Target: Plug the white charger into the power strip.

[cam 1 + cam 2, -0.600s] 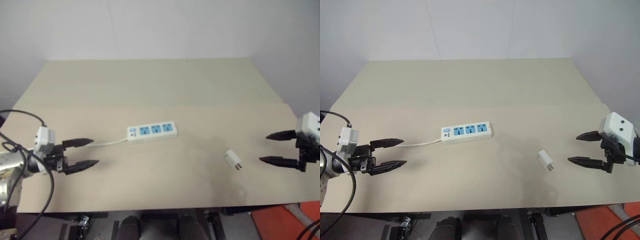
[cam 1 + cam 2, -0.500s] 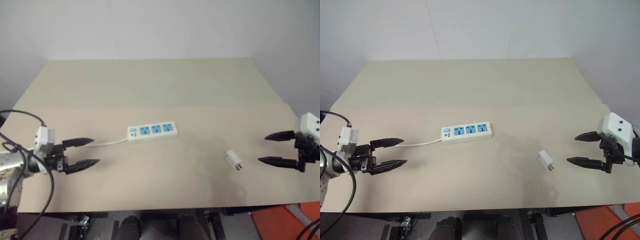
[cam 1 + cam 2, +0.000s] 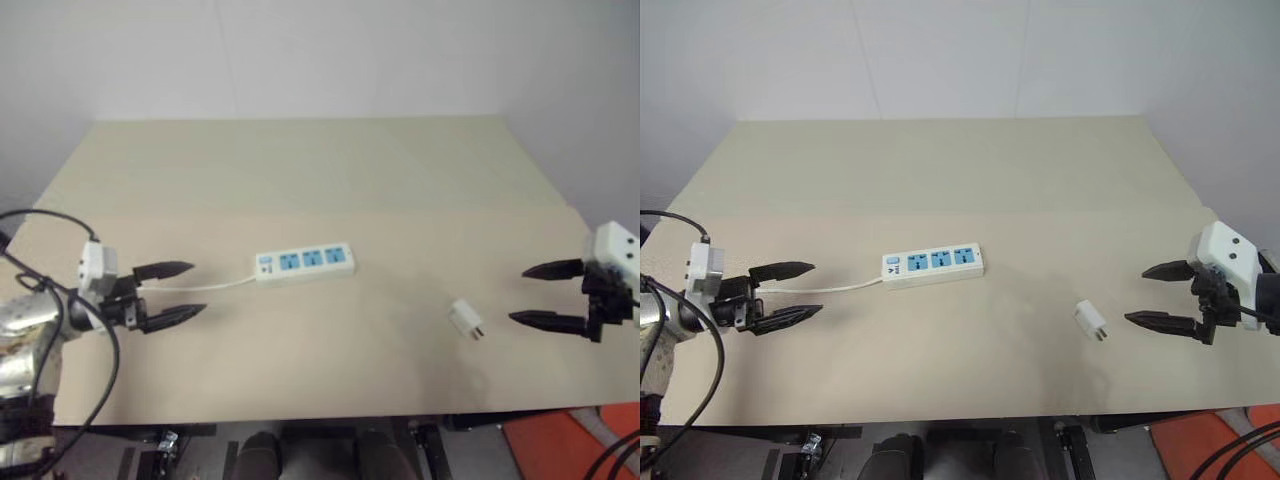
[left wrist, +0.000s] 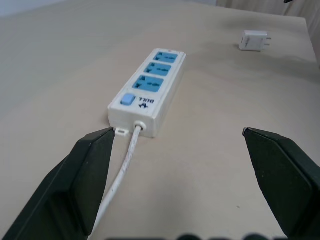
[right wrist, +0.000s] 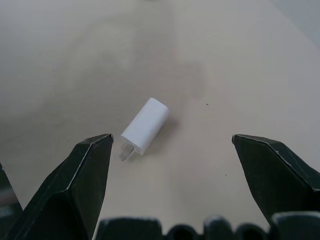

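Left eye view, from left to right: the left pincer [image 3: 180, 291] hangs over the desk [image 3: 300, 170] with its two black fingers spread wide, holding nothing, the thin white cord [image 3: 215, 286] running between them towards the power strip [image 3: 304, 262]. One power strip lies flat near the desk's middle, a long white bar with three blue sockets in a row, a small blue switch at the cord end and dark lettering beside it. To the right of the power strip and nearer the desk's front edge lies one white charger [image 3: 465, 320], a small rounded white block on its side, two short metal prongs pointing away from the strip. Right of the charger, the right pincer [image 3: 536, 293] hovers close by, fingers spread wide and empty, aimed at it.
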Motion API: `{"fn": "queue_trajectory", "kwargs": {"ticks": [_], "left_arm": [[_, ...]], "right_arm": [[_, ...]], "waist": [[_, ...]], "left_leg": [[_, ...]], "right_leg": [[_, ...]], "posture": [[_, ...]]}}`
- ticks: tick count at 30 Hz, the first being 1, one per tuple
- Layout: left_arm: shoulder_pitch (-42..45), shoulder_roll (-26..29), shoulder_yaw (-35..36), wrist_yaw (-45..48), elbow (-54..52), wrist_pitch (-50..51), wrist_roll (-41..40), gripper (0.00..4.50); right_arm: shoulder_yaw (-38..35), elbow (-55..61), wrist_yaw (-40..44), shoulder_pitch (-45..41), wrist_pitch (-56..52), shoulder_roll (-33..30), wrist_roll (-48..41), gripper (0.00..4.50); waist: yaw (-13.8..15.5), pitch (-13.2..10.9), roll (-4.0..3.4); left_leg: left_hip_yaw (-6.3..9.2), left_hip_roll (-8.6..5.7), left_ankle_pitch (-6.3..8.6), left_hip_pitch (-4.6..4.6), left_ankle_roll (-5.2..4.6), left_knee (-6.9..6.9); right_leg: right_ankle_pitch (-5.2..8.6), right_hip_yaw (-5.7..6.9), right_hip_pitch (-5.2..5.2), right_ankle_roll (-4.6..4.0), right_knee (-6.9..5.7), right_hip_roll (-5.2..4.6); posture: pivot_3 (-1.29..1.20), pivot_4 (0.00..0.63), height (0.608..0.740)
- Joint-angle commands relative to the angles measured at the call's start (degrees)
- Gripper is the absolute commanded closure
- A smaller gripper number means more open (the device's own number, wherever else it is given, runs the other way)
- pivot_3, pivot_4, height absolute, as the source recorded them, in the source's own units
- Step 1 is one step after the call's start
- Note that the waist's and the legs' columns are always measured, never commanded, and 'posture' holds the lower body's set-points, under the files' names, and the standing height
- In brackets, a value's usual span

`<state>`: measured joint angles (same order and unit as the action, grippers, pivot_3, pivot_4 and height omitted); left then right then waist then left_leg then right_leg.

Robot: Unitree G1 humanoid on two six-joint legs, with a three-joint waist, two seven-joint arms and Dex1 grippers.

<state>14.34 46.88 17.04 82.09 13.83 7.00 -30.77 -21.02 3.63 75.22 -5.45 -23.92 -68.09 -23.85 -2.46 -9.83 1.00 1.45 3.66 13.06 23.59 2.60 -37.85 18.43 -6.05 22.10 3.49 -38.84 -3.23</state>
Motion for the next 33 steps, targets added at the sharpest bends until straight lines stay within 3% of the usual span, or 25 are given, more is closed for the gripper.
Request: {"fn": "queue_trajectory", "kwargs": {"ticks": [1,11,15,24,33], "left_arm": [[5.2,-0.7,-0.7,0.9,4.6,-4.6,1.3,0.02],[29.2,-6.1,-10.1,9.1,40.1,-24.9,13.9,0.02],[37.4,-9.4,-12.4,10.2,50.9,-28.4,16.8,0.02],[43.2,-12.9,-14.1,9.2,59.5,-33.9,23.2,0.02],[43.9,-15.0,-15.7,0.0,62.0,-38.1,30.9,0.02]], "right_arm": [[-2.8,2.8,-1.3,0.1,-0.6,0.6,-1.5,0.0],[-4.4,8.4,-4.1,3.1,-1.9,3.0,-2.4,0.0],[-5.8,10.2,-5.3,4.5,-2.7,3.6,-2.8,0.0],[-9.7,17.6,-8.8,10.6,-5.6,6.6,-4.0,0.0],[-15.3,23.5,-10.1,16.5,-9.5,8.2,-5.7,0.0]], "waist": [[0.1,0.0,0.0],[0.8,0.0,0.03],[0.9,0.0,0.04],[0.8,0.0,0.05],[1.3,0.0,0.07]], "left_leg": [[0.0,0.0,-0.01,-0.01,0.01,0.0],[0.02,-0.11,-0.03,0.04,0.02,-0.04],[0.02,-0.14,-0.04,0.05,0.0,-0.05],[0.05,-0.17,-0.07,0.1,-0.04,-0.06],[0.05,-0.18,-0.08,0.12,-0.05,-0.07]], "right_leg": [[0.0,0.0,0.0,0.0,-0.02,0.0],[0.0,0.01,0.0,0.0,-0.01,-0.02],[0.0,0.0,0.01,0.0,-0.02,-0.03],[0.0,0.0,0.02,0.01,-0.06,-0.04],[0.0,0.0,0.02,0.02,-0.07,-0.05]], "posture": [[0.0,0.15,0.74],[0.0,0.15,0.74],[0.0,0.15,0.74],[0.0,0.15,0.74],[0.0,0.15,0.74]]}}
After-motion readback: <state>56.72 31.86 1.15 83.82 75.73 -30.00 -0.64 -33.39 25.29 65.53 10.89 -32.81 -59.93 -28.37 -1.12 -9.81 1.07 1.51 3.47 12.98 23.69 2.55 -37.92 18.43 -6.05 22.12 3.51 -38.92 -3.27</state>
